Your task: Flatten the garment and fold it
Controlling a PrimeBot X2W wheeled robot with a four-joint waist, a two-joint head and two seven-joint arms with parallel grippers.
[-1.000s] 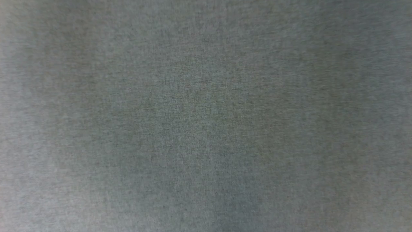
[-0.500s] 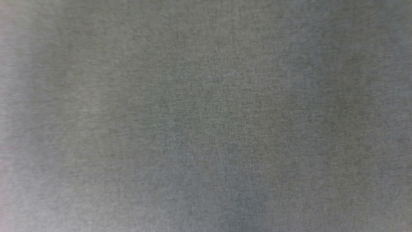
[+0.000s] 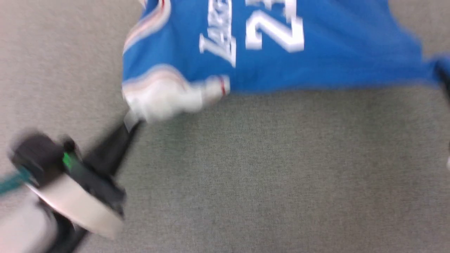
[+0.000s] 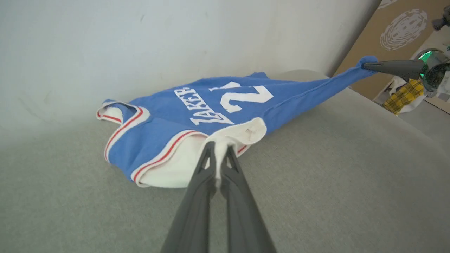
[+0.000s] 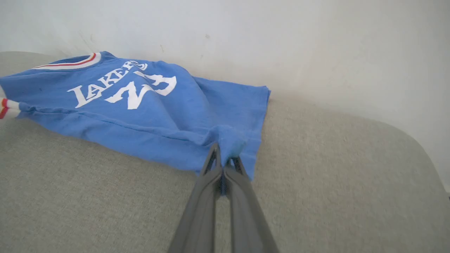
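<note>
Bright blue jersey [image 3: 316, 63] with white lettering and numbers lies spread at 12 o'clock on a grey cloth-covered desk [image 3: 281, 175], blurred in the head view. The left pincer [image 3: 132, 121], at 8 o'clock, is clenched on its white sleeve [image 4: 172, 165]; the right pincer [image 5: 225, 160] is clenched on a blue hem corner. The left wrist view adds that corner held raised at 2 o'clock, near a cardboard box [image 4: 365, 49] and yellow checked cloth [image 4: 404, 95]; the right wrist view gives a pale wall [image 5: 281, 42] behind
</note>
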